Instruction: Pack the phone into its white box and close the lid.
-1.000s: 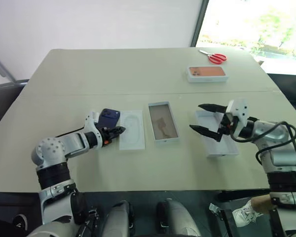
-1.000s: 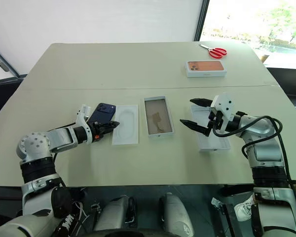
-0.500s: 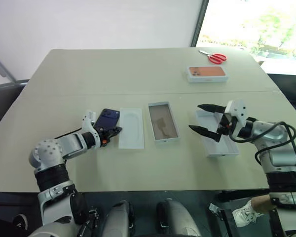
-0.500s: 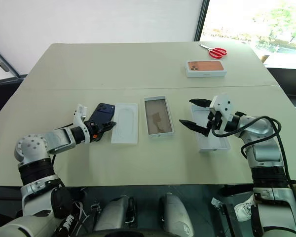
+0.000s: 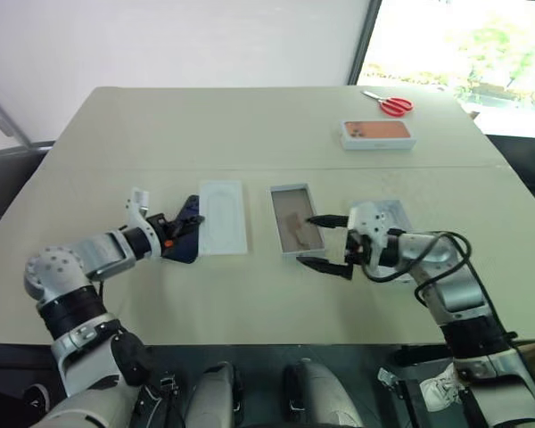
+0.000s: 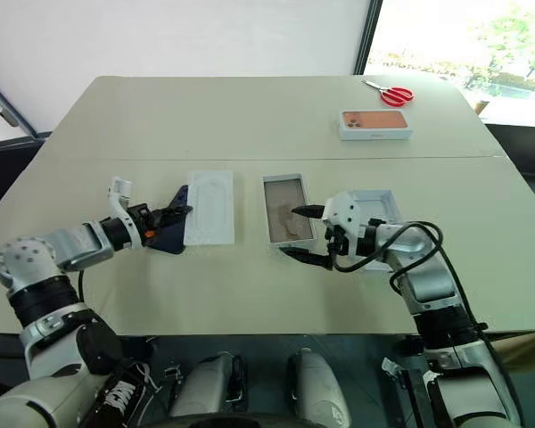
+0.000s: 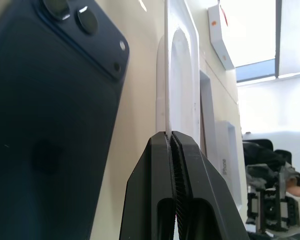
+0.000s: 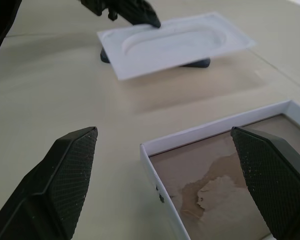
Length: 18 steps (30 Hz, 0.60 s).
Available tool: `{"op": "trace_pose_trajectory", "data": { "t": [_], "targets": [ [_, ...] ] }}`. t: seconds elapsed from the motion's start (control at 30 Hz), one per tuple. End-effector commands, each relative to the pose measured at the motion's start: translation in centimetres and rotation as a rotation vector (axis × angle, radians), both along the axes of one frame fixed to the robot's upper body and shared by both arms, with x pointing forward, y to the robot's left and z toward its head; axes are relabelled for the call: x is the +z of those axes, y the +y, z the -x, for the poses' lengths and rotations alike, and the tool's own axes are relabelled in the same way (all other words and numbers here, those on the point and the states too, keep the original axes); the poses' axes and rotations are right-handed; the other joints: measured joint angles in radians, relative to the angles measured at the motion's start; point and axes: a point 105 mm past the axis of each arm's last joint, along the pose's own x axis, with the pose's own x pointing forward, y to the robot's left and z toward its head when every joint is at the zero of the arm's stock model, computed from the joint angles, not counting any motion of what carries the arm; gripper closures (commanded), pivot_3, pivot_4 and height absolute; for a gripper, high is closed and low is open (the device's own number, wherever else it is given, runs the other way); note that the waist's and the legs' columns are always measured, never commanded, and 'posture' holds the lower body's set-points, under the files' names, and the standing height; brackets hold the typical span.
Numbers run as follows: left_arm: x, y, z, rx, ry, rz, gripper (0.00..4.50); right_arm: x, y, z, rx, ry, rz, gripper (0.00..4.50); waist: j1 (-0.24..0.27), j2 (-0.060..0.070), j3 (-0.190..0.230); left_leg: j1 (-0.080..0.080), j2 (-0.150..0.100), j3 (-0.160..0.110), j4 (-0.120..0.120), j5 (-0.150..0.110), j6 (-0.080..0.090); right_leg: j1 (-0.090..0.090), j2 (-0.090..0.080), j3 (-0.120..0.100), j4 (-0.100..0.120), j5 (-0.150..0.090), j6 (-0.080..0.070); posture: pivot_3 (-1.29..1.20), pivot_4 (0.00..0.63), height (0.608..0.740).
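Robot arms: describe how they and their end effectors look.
Both arms are silver-grey metal with rounded joints and black segments. Each end effector, left and right, has two black tapered fingers with gridded pads. A black cable loops along the right arm.

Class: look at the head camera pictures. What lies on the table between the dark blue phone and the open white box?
The flat white insert with the oval recess lies between the phone and the white box, as both head views show.

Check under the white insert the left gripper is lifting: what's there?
The dark blue phone lies partly beneath the raised insert, which is pinched by the left gripper. The phone's far side is covered.
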Motion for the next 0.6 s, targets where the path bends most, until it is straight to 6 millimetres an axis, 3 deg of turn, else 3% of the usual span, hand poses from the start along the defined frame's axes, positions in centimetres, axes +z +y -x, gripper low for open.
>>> {"op": "trace_pose_trajectory", "data": {
  "t": [0.03,0.1,0.3,0.43,0.6],
  "targets": [
    [1.2,0.0,-0.3,0.015,-0.053,-0.01,4.5,-0.7,0.4,-0.6,0.034,-0.049,0.089,0.57,0.0,0.0,0.0,0.0,0.0,0.0,0.0,0.0,0.0,0.0,0.0,0.0,0.0,0.0,0.0,0.0,0.15,0.74],
    [1.2,0.0,-0.3,0.019,-0.057,-0.021,4.5,-1.5,0.2,-1.0,0.025,-0.03,0.103,1.32,0.001,0.0,0.0,0.0,0.0,0.0,0.0,0.0,0.0,0.0,0.0,0.0,0.0,0.0,0.0,0.0,0.15,0.74],
    [1.0,-0.1,0.2,0.03,-0.061,-0.031,4.5,-3.1,-0.9,-1.1,0.054,-0.015,0.187,4.37,-0.001,-0.001,0.0,0.0,0.0,0.0,0.0,0.0,0.0,0.0,0.0,0.0,0.0,0.0,0.0,0.0,0.15,0.74],
    [0.9,0.0,0.2,0.047,-0.061,-0.033,4.5,-3.0,-0.6,-1.1,0.063,-0.023,0.169,4.45,-0.001,-0.001,0.0,0.0,0.0,-0.001,0.0,0.0,0.001,0.0,0.0,-0.001,0.0,0.0,0.0,0.0,0.15,0.74],
    [1.5,-0.2,-0.2,0.054,-0.078,-0.007,4.5,-1.5,1.7,-0.7,0.117,-0.047,0.088,4.45,-0.004,-0.002,0.0,0.0,0.0,-0.001,-0.001,0.0,0.0,0.0,0.0,-0.001,0.0,0.0,0.0,0.0,0.15,0.74]
  ]
}}
